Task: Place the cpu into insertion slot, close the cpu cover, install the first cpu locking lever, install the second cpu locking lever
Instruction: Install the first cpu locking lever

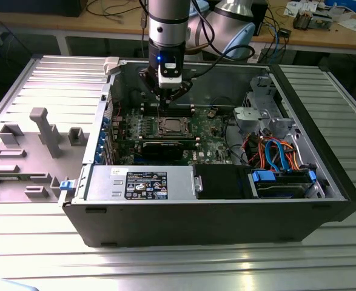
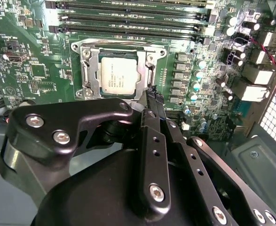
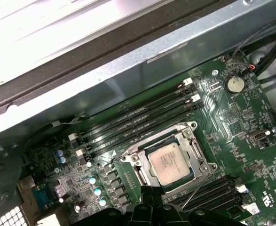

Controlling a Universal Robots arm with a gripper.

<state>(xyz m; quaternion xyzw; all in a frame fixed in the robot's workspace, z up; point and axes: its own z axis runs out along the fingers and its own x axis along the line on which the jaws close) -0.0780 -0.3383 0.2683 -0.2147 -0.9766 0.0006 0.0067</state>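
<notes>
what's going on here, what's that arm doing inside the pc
A single robot arm reaches down into an open computer case, its gripper hanging just over the edge of the insertion slot on the green motherboard. The cpu already sits in the slot, and the cpu cover looks folded down flat around it. In the first wrist view a thin wire locking lever beside the socket appears to stand up, not latched.

A ribbed metal table (image 1: pixel 226 270) carries an open black computer case (image 1: pixel 214 224); beside it, on the exterior view's left, stand grey upright blocks (image 1: pixel 47 130)
</notes>
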